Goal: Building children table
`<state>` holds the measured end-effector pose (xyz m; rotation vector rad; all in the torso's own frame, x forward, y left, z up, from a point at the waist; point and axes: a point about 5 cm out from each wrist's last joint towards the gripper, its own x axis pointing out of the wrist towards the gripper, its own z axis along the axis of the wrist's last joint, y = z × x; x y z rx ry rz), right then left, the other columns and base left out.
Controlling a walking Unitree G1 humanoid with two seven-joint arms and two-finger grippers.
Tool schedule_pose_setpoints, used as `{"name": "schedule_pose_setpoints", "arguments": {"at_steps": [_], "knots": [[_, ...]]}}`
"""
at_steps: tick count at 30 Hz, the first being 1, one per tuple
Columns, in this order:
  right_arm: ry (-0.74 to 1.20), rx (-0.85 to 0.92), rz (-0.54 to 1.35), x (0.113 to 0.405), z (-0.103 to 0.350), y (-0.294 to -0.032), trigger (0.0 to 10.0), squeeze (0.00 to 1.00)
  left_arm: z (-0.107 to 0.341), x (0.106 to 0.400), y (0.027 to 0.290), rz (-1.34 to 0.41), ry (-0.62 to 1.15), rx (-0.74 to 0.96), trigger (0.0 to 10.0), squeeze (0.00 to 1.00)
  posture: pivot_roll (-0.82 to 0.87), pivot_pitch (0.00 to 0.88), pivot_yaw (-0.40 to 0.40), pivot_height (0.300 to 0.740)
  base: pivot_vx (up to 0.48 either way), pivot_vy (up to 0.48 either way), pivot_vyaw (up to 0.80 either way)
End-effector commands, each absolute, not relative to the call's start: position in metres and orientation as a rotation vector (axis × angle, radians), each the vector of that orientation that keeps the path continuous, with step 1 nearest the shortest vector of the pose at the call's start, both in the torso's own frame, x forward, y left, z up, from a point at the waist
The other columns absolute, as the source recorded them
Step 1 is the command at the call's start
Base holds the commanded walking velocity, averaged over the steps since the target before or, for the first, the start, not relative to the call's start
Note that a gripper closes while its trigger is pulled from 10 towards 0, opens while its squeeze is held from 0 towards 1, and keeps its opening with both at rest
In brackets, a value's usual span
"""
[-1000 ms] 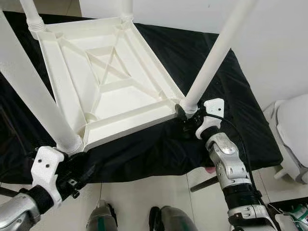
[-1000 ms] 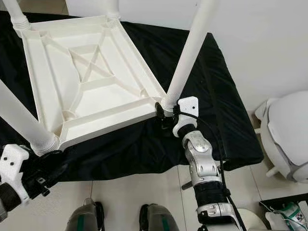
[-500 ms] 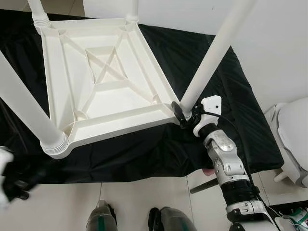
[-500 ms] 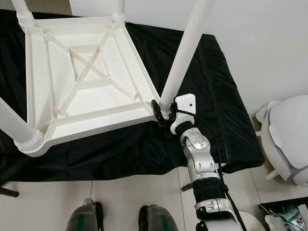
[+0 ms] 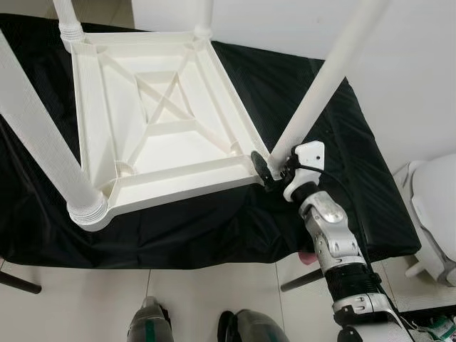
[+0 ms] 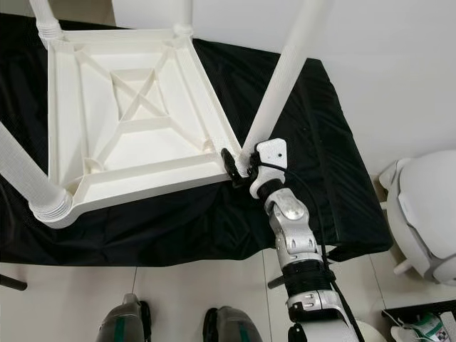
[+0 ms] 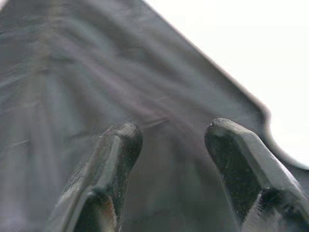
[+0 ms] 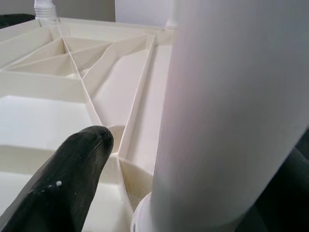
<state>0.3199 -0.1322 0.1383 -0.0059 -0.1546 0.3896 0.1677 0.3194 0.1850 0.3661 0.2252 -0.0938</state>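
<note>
The right gripper point(image 5: 269, 169) is closed around the base of the near-right leg point(image 5: 324, 82), right where that leg enters the corner socket of the table point(image 5: 153, 139); in the right wrist view one black finger point(image 8: 63, 181) lies against the ribbed underside with the white leg just beside it. The left gripper point(image 7: 171, 159) has its fingers spread apart and holds nothing, with only black cloth point(image 5: 214, 224) beyond them.

The table lies upside down on the cloth, its four legs pointing up. Another leg point(image 5: 43, 132) stands in the corner to the left of the gripped one, and two more stand at the far corners.

The table looks like moulded white plastic: probably light, stiff and hollow, with a smooth surface that could slip between the fingers. The round legs give little purchase; the threaded collars and the ribbed rim seem the safer places to take hold. No brand, label or writing can be read anywhere.
</note>
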Motion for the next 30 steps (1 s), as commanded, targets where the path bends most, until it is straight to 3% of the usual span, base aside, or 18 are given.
{"name": "schedule_pose_setpoints", "arguments": {"at_steps": [1,9,12,24,26,30], "knots": [[-0.143,-0.003,0.38,0.32,0.135,-0.136,10.0,0.0,0.18,0.172,0.311,-0.054,0.215,0.376,10.0,0.0,0.07,0.084,-0.114,0.74,0.0,0.0,0.0],[-0.169,-0.002,0.355,0.329,0.143,-0.14,10.0,0.0,0.169,0.199,0.256,-0.083,0.083,0.26,10.0,0.0,0.06,0.088,-0.109,0.74,0.0,0.0,0.0],[-0.185,0.004,0.35,0.334,0.148,-0.139,10.0,0.0,0.158,0.2,0.217,-0.211,0.06,0.112,10.0,0.0,0.06,0.092,-0.103,0.74,0.0,0.0,0.0],[-0.191,0.002,0.342,0.339,0.15,-0.141,10.0,0.0,0.164,0.205,0.193,-0.268,0.019,0.052,10.0,0.0,0.05,0.096,-0.093,0.74,0.0,0.0,0.0],[-0.203,0.0,0.351,0.35,0.157,-0.144,10.0,0.0,0.166,0.21,0.168,-0.331,-0.005,0.023,10.0,0.0,0.04,0.104,-0.08,0.74,0.0,0.0,0.0],[-0.211,-0.008,0.391,0.361,0.167,-0.143,10.0,0.0,0.166,0.216,0.145,-0.391,-0.014,-0.001,10.0,0.0,0.03,0.114,-0.074,0.74,0.0,0.0,0.0]]}}
